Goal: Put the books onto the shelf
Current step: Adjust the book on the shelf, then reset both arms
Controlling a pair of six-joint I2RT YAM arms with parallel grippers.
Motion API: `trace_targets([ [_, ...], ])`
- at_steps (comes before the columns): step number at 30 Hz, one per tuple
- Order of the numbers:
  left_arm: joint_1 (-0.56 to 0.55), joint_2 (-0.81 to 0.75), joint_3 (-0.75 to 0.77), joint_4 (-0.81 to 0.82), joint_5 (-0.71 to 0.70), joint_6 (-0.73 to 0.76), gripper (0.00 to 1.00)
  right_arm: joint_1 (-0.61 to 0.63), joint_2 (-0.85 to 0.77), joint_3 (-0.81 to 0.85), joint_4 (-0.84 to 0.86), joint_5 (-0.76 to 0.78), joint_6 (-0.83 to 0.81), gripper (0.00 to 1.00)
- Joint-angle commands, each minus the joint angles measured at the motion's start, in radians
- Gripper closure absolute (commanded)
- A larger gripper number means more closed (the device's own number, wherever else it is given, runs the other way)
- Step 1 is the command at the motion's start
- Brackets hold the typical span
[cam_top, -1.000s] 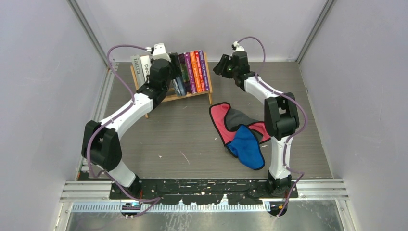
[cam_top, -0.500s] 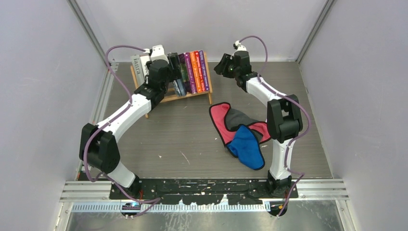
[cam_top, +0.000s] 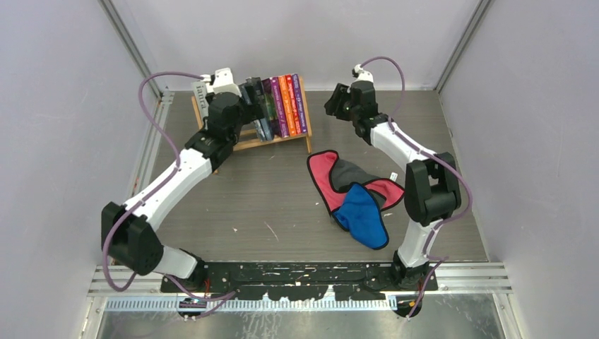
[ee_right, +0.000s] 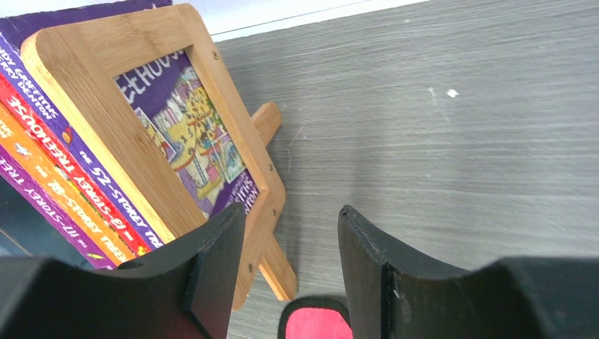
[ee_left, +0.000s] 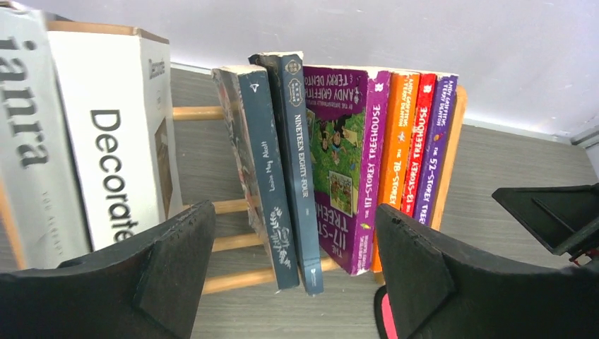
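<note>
Wooden shelf [ee_left: 198, 112] w/ 8 upright books [ee_left: 339, 162] sits just ahead of L fingers [ee_left: 166, 265], open & empty; R fingers [ee_right: 219, 261], apart & empty, beside its R end.

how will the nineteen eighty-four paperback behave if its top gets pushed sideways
Likely tips easily: the Nineteen Eighty-Four paperback seems to lean, and past the slim dark book beside it is an open gap before Decorate. It looks thin with a worn spine top, so probably light and flexible. Its foot rests on a thin slat, so it may slide.
</note>
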State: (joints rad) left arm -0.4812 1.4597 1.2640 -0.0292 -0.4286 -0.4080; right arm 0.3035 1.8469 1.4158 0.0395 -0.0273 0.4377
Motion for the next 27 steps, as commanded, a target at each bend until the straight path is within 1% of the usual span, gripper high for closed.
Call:
trace_targets([
  [1,-0.015,-0.121,-0.064,-0.017,-0.039,0.002,0.16,-0.003,-0.142,-0.079,0.029,0.127,-0.028,0.43],
  [2,-0.017,-0.144,-0.082,-0.024,-0.046,-0.002,0.13,-0.001,-0.165,-0.101,0.03,0.143,-0.027,0.43],
  [3,-0.017,-0.166,-0.1,-0.032,-0.052,-0.006,0.13,-0.001,-0.186,-0.122,0.028,0.158,-0.027,0.43],
  [12,-0.025,-0.417,-0.257,-0.111,-0.155,-0.046,0.12,0.016,-0.398,-0.315,-0.002,0.291,-0.026,0.4],
  [18,-0.027,-0.53,-0.347,-0.193,-0.226,-0.075,0.12,0.04,-0.518,-0.43,-0.02,0.383,-0.028,0.36],
  [25,-0.026,-0.653,-0.512,-0.204,-0.323,-0.111,0.14,0.11,-0.613,-0.552,0.002,0.579,-0.081,0.32],
  [27,-0.026,-0.68,-0.554,-0.201,-0.354,-0.124,0.15,0.127,-0.63,-0.574,0.001,0.637,-0.094,0.29],
])
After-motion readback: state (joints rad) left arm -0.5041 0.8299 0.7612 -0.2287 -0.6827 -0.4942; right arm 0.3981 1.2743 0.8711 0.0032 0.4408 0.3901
